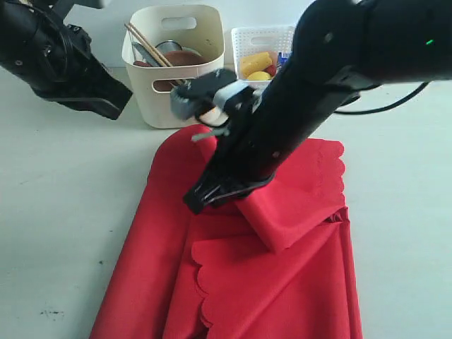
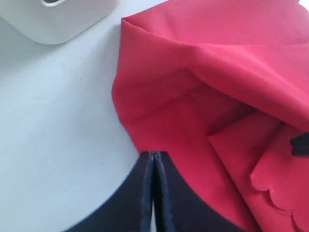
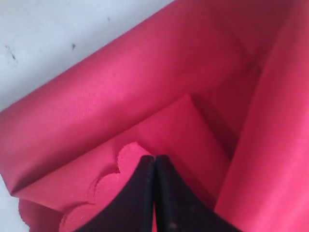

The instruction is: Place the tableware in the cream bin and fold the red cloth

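Behind the large bright red fabric cloth point(image 1: 282, 282) with scalloped edges, at the far side of the pale surface point(image 1: 63, 212), we find the tall smooth cream plastic bin point(image 1: 145, 102) with rounded corners and oval handle cut-outs. We take this cream bin as the reference for all positions.

1. Inside the cream bin: the pair of wooden chopsticks point(image 1: 145, 42) leans against the rim, and the round brown plate point(image 1: 185, 58) lies beside them. We cannot identify the pieces deeper inside.
2. Just beside the cream bin, on its right in the exterior view: the small white lattice basket point(image 1: 265, 35), holding yellow food pieces point(image 1: 256, 63).
3. In front of the cream bin: the red cloth, its far edge close to the bin's base. One long side is doubled over, so a scalloped edge lies on top of the fabric. A raised fold stands under the right arm.
4. Left of the cream bin in the exterior view: the left claw point(image 2: 153, 154) hovers above the bare surface. Its fingers are pressed together with nothing between them.
5. In front of the cream bin, over the cloth: the right claw point(image 3: 154, 157) is closed, tips in the air well above the fabric. No layer of cloth is pinched between its fingers.
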